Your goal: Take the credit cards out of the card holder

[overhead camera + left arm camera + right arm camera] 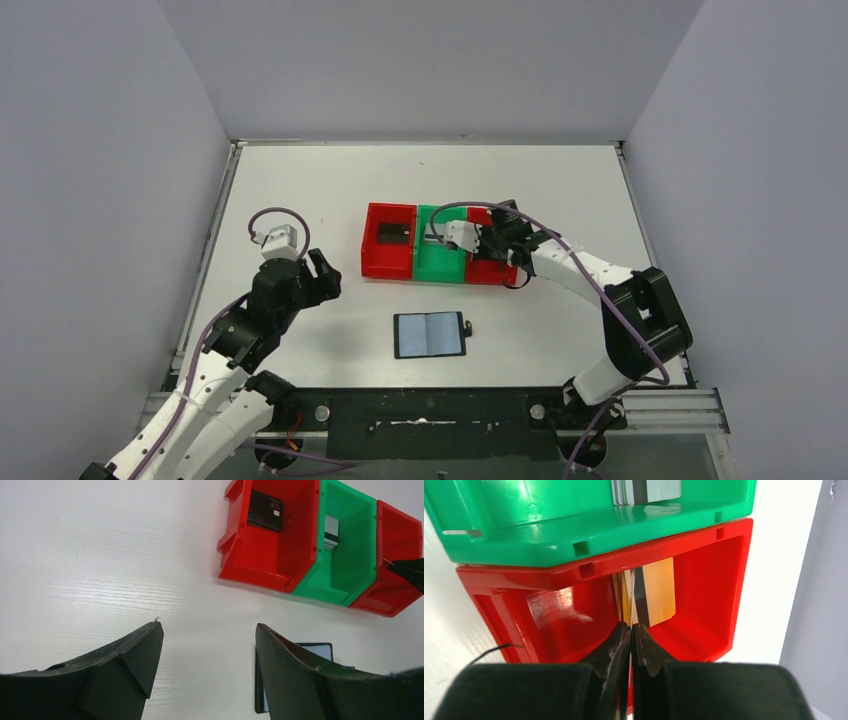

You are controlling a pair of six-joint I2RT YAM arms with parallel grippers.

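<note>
- Left end effector (208,626) spread, above the table (100,555).
- Card holder (430,335) lies open on the table.
- Black card (265,510) in left red bin (260,560), silver card (331,532) in green bin (350,565).
- Right end effector (630,626) pinches gold card (659,590) inside right red bin (719,580).

A white table (300,190) carried a row of three bins (440,265), red, green, red, side by side at mid-frame. Below them, apart, the black card holder (430,335) lay open flat.

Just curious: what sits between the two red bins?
A green bin, pressed against both, with a silver-grey striped card inside. The left wrist view shows it best.
</note>
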